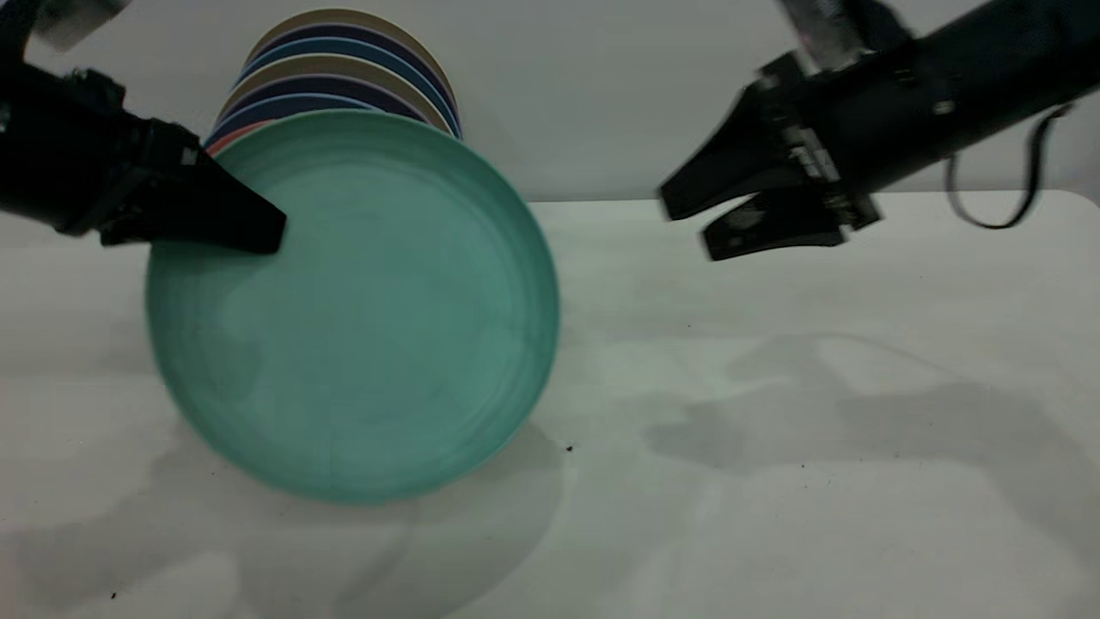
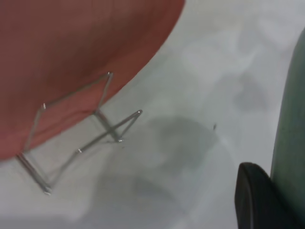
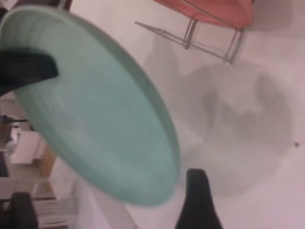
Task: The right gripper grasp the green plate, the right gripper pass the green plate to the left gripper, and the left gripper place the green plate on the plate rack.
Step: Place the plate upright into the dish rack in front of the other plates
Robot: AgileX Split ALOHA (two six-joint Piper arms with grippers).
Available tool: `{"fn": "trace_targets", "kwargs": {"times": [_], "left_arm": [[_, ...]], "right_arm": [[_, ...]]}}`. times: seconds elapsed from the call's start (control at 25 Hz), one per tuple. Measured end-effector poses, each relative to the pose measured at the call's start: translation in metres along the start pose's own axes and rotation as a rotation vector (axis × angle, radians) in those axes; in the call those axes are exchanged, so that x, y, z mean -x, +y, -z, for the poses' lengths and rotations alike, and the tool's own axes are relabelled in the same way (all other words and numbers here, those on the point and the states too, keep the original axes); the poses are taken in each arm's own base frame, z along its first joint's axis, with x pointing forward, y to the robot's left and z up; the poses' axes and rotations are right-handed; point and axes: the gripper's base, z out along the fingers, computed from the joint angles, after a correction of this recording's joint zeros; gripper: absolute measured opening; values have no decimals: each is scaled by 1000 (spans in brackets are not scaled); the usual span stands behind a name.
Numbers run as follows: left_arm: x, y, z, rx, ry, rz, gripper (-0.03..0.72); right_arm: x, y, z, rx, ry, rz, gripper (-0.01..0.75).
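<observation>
The handover looks done: the black left hand is clamped on the rim of the round matte teal-green plate, held upright above the counter, the right hand apart and empty, racking on the silver wire rack remaining.

We see a row of upright plates at the back of the white table, their rims showing tan, dark blue and blue in turn. Nearest us in that row stands a salmon-pink plate. A few dark specks dot the tabletop.
</observation>
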Motion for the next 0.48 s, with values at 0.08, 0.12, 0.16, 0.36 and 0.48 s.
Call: {"fn": "trace_targets", "kwargs": {"times": [0.08, 0.12, 0.16, 0.36, 0.48], "left_arm": [[10, 0, 4, -18, 59, -128, 89], [15, 0, 7, -34, 98, -205, 89], [18, -1, 10, -47, 139, -274, 89], [51, 3, 27, -35, 236, -549, 89], [73, 6, 38, 19, 244, -704, 89]], "right_arm": [[-2, -8, 12, 3, 16, -5, 581], [-4, -13, 18, -6, 26, -11, 578], [-5, -17, 23, -17, 34, -19, 577], [-12, -35, 41, -96, 77, -29, 577], [-14, -39, 43, -126, 89, -24, 575]]}}
